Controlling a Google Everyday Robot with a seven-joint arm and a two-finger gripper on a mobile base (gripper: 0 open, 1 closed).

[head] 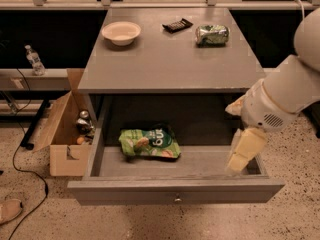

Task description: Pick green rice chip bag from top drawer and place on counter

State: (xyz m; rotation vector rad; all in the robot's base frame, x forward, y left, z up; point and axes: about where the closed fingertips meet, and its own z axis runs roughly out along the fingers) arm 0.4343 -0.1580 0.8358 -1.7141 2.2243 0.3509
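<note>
The green rice chip bag (149, 144) lies flat on the grey bottom of the open top drawer (210, 170), left of centre. The drawer's front panel carries a small metal knob (177, 199). My gripper (243, 153) hangs at the end of the white arm (280, 96), over the drawer's right side. It is well to the right of the bag and does not touch it. The counter (165, 64) is the grey top above the drawer.
On the counter stand a white bowl (121, 32), a small black object (177, 25) and a crushed green-silver can (212, 34). An open cardboard box (62, 134) with items sits on the floor left of the drawer. A bottle (34, 60) and a cable (20, 154) are further left.
</note>
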